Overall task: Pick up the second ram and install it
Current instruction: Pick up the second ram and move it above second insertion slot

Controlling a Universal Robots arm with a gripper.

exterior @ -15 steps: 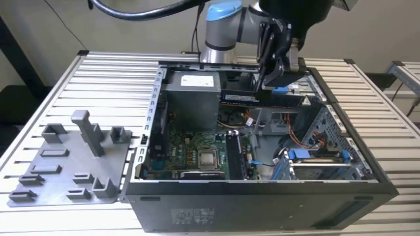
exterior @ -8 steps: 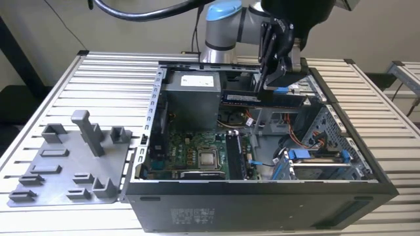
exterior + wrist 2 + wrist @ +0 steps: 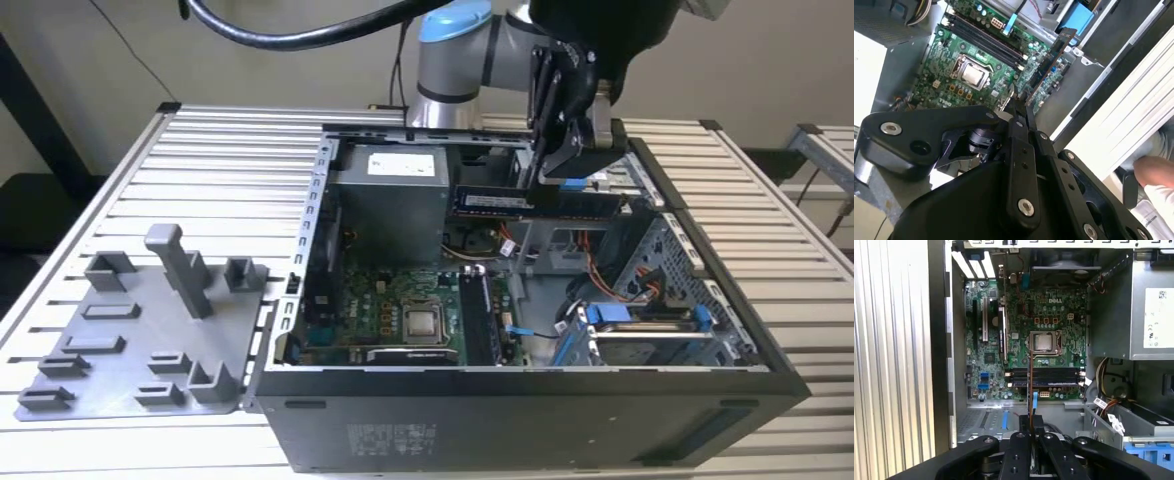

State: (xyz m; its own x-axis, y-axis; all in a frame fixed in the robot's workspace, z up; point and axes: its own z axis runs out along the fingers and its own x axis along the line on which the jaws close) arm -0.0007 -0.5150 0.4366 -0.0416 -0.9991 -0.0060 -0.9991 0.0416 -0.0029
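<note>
Dark-green second ram, flat and thin with a pale label you can't read, is clamped in your claw, hanging above the open black case, its green motherboard exposed

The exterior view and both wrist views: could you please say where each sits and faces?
Exterior view: off the arm, looking down into the open computer case; arm and gripper show.
First wrist view: at the wrist, facing the motherboard squarely; gripper shows.
Second wrist view: at the wrist, facing the motherboard obliquely; gripper shows.
Shared: the gripper clamping the second ram.
</note>
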